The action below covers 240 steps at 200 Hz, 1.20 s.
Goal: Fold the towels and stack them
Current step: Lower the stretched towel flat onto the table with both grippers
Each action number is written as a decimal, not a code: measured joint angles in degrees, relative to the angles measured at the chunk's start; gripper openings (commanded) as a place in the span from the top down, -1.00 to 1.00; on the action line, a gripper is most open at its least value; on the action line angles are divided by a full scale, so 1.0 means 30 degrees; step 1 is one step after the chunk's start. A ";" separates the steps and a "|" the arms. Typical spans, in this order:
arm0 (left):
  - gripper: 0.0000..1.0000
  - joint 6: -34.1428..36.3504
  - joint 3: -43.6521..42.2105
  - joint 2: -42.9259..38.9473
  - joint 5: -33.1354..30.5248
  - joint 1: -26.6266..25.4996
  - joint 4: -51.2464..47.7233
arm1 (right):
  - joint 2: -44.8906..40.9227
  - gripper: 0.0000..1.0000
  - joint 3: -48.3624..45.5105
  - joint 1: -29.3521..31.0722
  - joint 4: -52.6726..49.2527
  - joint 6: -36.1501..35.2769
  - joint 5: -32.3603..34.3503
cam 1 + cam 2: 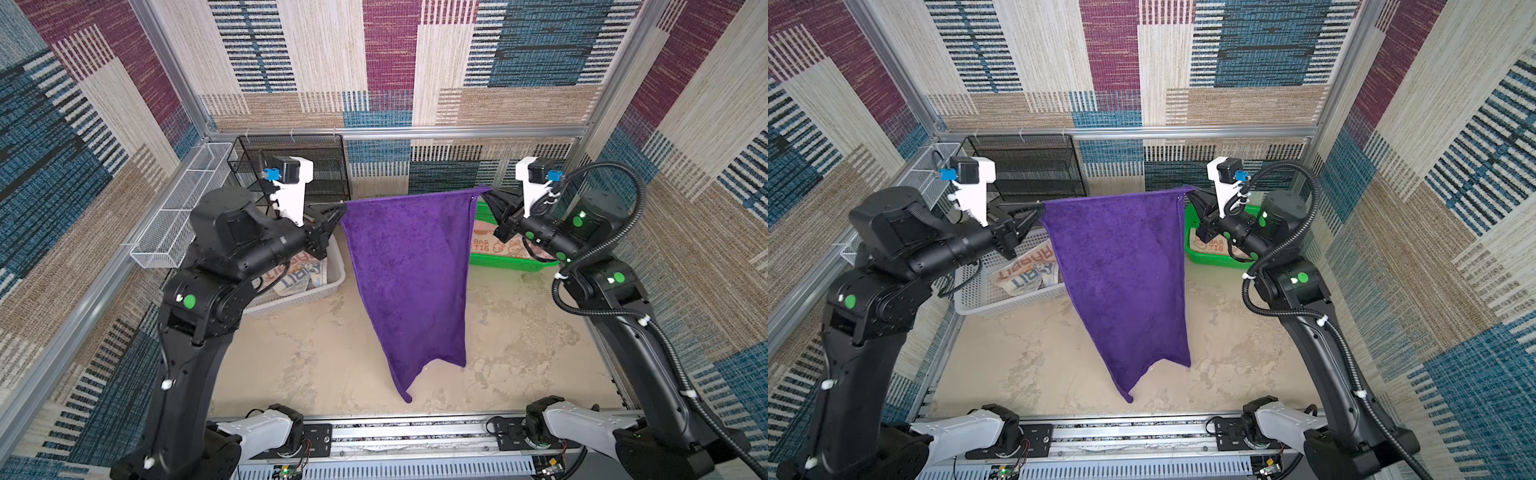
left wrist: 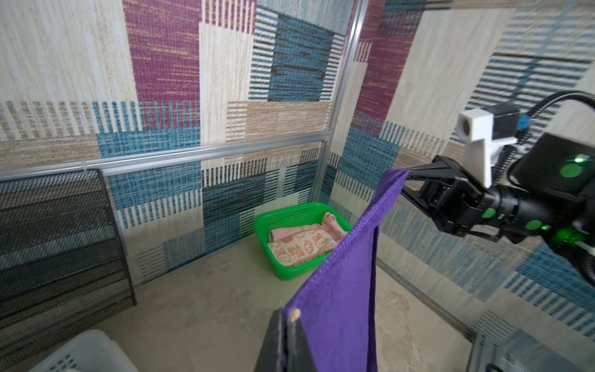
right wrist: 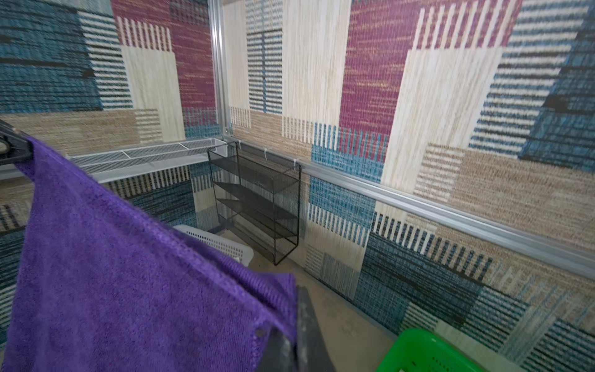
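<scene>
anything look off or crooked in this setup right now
Only the purple towel: pinched at its top corners by the left gripper and right gripper, it hangs skewed, its bottom corner on the left gripper's side drooping lower than the other.

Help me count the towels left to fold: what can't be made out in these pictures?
- White basket: in both top views the left arm and purple towel cover most of it; only part of the RABBIT towel shows.
- Green basket: the right gripper hides much of it in both top views; the purple towel crosses one corner in the left wrist view.
</scene>
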 measured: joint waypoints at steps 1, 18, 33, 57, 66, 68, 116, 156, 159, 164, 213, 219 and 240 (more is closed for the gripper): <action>1.00 0.0044 -0.0015 0.0087 -0.0146 0.0007 0.0000 | 0.0044 1.00 -0.0015 0.0000 0.0029 -0.0007 0.0022; 1.00 0.0299 -0.0211 0.1282 -0.1574 0.0080 0.0058 | 0.1421 1.00 -0.0466 -0.0036 0.0656 -0.0423 0.0583; 1.00 0.0605 -0.0364 0.2419 -0.2725 0.0204 0.0240 | 0.2827 1.00 -0.0612 -0.0109 0.1100 -0.0801 0.0940; 1.00 0.0882 -0.0590 0.4306 -0.4320 0.0510 0.0561 | 0.5238 1.00 -0.0430 -0.0248 0.1698 -0.1341 0.1253; 1.00 0.1005 -0.0641 0.5064 -0.4881 0.0634 0.0743 | 0.6222 1.00 -0.0211 -0.0299 0.1967 -0.1421 0.1304; 1.00 0.1005 -0.0648 0.5173 -0.4962 0.0648 0.0780 | 0.6426 1.00 -0.0153 -0.0313 0.2040 -0.1472 0.1319; 1.00 0.1122 -0.0372 0.8816 -0.7125 0.1064 0.1537 | 1.1183 1.00 0.1413 -0.0481 0.3519 -0.1858 0.1792; 1.00 0.1115 -0.0546 1.0542 -0.7934 0.1086 0.2069 | 1.3719 1.00 0.2033 -0.0546 0.4299 -0.2288 0.2273; 1.00 0.1115 -0.0561 1.0637 -0.7992 0.1086 0.2135 | 1.3828 1.00 0.2033 -0.0554 0.4357 -0.2331 0.2288; 1.00 0.1115 -0.0590 1.0783 -0.8058 0.1086 0.2259 | 1.3988 1.00 0.2033 -0.0561 0.4379 -0.2346 0.2339; 1.00 0.0889 -0.1384 1.0805 -0.7657 0.1078 0.2463 | 1.3981 1.00 0.0925 -0.0663 0.4998 -0.2470 0.2419; 1.00 0.0823 -0.1705 1.0586 -0.7563 0.1071 0.2499 | 1.3777 1.00 0.0554 -0.0678 0.5064 -0.2470 0.2412; 1.00 0.0699 -0.3031 0.9428 -0.6892 0.1064 0.2557 | 1.2735 1.00 -0.0692 -0.0678 0.5311 -0.2448 0.2339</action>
